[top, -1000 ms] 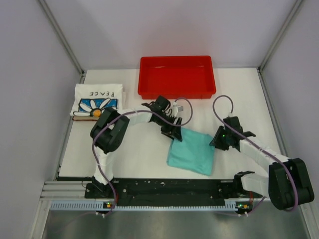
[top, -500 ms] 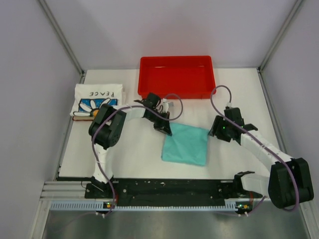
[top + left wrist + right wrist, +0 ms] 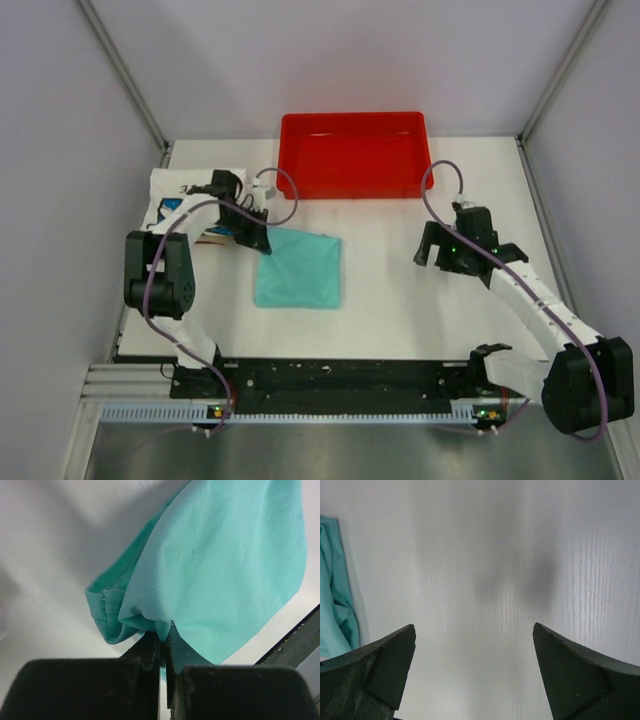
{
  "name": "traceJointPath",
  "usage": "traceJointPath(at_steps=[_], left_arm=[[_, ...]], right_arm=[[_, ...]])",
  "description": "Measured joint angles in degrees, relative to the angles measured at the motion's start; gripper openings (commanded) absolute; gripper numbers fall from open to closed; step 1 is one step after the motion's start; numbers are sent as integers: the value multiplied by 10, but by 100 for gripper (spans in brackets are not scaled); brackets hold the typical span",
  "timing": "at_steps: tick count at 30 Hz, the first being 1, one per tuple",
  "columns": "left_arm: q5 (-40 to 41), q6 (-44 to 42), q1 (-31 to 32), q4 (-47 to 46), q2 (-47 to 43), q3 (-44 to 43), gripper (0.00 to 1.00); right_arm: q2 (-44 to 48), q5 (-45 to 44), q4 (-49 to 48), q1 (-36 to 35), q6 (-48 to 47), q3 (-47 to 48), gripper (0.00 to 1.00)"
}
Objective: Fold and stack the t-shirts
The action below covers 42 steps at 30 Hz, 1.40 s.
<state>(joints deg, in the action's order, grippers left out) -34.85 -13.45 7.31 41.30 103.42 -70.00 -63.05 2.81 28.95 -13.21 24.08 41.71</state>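
Table (image 3: 400, 310), tray (image 3: 355, 187), teal shirt (image 3: 300, 270), daisy shirt (image 3: 172, 186)

Your overhead view is bright and evenly lit from above, sharp edge to edge, with no glare on the white table (image 3: 400, 320) and only faint, short shadows.

Left wrist view: the teal t-shirt (image 3: 225, 570) is crisp enough to show its weave. The left fingers (image 3: 75, 690) at 6 o'clock are dark and blurred.

Right wrist view: two diffuse grey shadows sit at centre. The right fingers (image 3: 370, 675) at 7 and 5 o'clock are soft and underexposed.
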Motion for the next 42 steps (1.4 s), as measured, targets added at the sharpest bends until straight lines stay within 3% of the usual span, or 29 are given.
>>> traceJointPath(at_steps=[5,12,23,34,42], left_arm=[[32,-55,-60,67,-57,-41,0],[55,-124,-104,144,-70,-168,0],[124,-193,-146,257,31,-405,0],[168,-217,-167,283,68,-532,0],[189,-226,-192,279,70,-550,0]], right_arm=[[0,-3,9,0,-10,0,99],[-1,-2,9,0,-26,-6,99],[2,-2,11,0,-36,-20,99],[5,-10,11,0,-42,-20,99],[8,-16,11,0,-46,-20,99]])
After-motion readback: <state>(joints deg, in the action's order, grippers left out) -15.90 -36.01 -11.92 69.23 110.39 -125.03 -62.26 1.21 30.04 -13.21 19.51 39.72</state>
